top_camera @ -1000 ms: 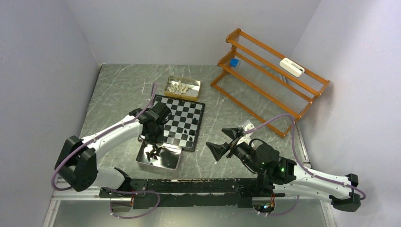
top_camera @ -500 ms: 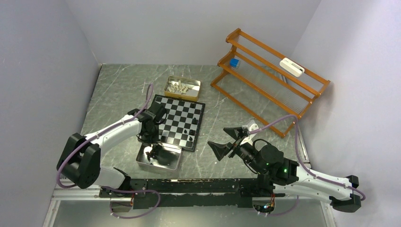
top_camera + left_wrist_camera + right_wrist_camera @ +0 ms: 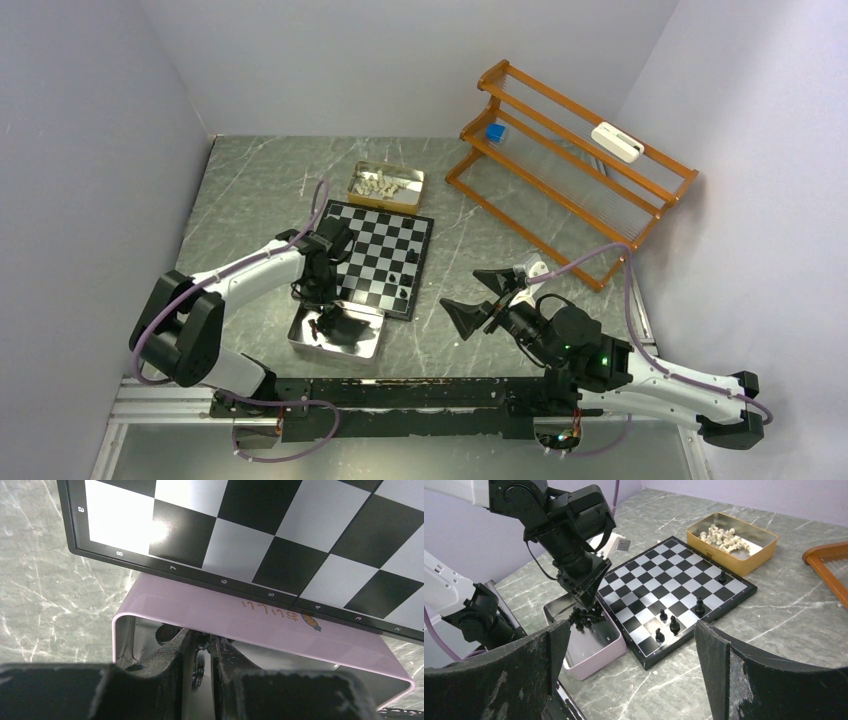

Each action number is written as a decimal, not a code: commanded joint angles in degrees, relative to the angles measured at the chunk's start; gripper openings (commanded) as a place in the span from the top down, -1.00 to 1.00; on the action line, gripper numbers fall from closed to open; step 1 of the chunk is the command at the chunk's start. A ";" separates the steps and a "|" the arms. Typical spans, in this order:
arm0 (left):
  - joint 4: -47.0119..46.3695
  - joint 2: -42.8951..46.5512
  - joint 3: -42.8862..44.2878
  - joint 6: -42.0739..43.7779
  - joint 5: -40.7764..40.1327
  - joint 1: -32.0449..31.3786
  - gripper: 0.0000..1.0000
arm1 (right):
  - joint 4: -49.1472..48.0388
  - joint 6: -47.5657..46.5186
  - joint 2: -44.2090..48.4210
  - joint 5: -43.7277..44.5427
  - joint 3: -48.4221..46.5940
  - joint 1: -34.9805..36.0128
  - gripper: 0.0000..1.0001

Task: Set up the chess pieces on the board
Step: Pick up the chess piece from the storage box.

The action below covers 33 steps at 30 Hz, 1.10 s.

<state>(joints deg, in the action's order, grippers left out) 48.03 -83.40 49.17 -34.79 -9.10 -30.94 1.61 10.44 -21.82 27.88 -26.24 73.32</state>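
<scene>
chess piece (image 3: 199, 664) between jaws of part-open left pincer (image 3: 201, 640)

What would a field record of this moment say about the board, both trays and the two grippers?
board: five black pieces standing on it, no white ones
gold tray: white pieces piled inside, beyond the board
near tray: loose black pieces inside, at the board's near edge
left gripper: down in the near tray, fingers part open, closing on what looks like a black piece
right gripper: open, empty, above the table right of the board
</scene>
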 commanded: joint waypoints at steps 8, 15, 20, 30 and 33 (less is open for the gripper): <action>-2.76 -1.79 -0.42 0.98 1.17 0.70 0.58 | -0.19 -0.28 2.18 1.01 0.22 0.25 -1.00; -2.45 -1.97 -0.30 0.88 1.64 0.73 0.70 | -0.72 -1.07 1.85 0.93 0.22 0.25 -1.00; -1.18 0.11 -0.45 0.23 3.11 0.73 0.76 | 0.29 -1.12 1.39 1.08 -0.34 0.25 -1.00; 4.09 6.24 2.11 0.05 3.85 0.73 0.81 | -0.85 -0.71 1.54 0.60 0.10 0.25 -1.00; 5.15 6.75 4.53 0.81 3.73 0.71 0.81 | -0.63 -0.53 0.78 0.49 -0.33 0.25 -1.00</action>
<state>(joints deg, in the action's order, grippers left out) 50.54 -78.13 49.78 -34.33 -6.17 -30.79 1.61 9.89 -20.73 28.03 -26.24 73.32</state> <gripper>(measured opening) 0.125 0.997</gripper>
